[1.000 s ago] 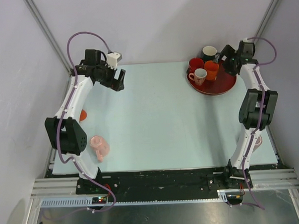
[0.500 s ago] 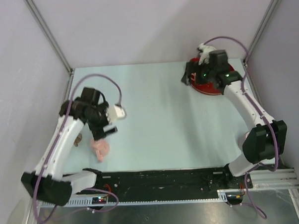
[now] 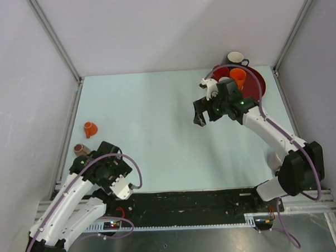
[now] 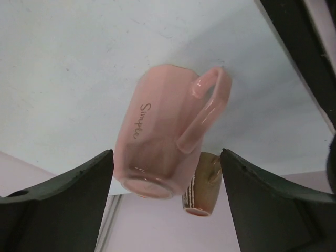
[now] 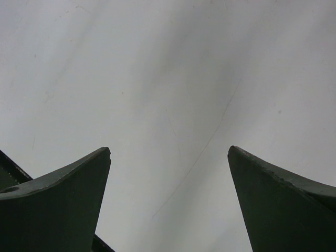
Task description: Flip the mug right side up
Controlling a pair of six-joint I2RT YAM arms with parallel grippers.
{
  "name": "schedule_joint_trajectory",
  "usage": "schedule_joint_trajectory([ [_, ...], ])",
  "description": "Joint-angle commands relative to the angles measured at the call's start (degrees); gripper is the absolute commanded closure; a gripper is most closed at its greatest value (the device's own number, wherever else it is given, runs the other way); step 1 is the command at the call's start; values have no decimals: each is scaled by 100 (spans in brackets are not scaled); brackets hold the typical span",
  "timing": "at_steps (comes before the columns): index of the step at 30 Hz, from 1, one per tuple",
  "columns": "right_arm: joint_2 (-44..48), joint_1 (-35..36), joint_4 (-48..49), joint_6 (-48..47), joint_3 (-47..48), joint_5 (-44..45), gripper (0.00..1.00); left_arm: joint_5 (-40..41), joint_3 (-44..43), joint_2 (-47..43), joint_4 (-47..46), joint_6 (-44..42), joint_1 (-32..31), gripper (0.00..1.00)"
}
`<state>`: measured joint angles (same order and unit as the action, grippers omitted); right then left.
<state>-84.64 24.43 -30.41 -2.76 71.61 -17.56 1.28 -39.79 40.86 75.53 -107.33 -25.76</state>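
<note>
The pink mug [image 4: 157, 131], marked "Simple", stands upside down on its rim near the table's front left, its handle [image 4: 202, 113] to the right in the left wrist view. In the top view it is hidden under my left arm. My left gripper [image 3: 101, 165] is open, its fingers [image 4: 63, 194] on either side of the mug's base without touching it. My right gripper [image 3: 200, 114] is open and empty over bare table right of the middle, with nothing between its fingers [image 5: 58, 194].
A small brown cup [image 3: 79, 147] stands upside down just beyond the pink mug, also in the left wrist view [image 4: 203, 189]. An orange cup [image 3: 90, 129] lies further back. A red tray [image 3: 256, 83] at the back right holds several mugs.
My left arm has swung from the back left to the front left and now covers the pink mug. My right arm has moved off the tray toward the table's middle.
</note>
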Motion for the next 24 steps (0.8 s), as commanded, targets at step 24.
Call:
schedule_joint_trajectory([
  [24, 1066, -130, 73, -178, -510, -536, 1, -339, -393, 2878, -2521, -2891, 953, 20],
])
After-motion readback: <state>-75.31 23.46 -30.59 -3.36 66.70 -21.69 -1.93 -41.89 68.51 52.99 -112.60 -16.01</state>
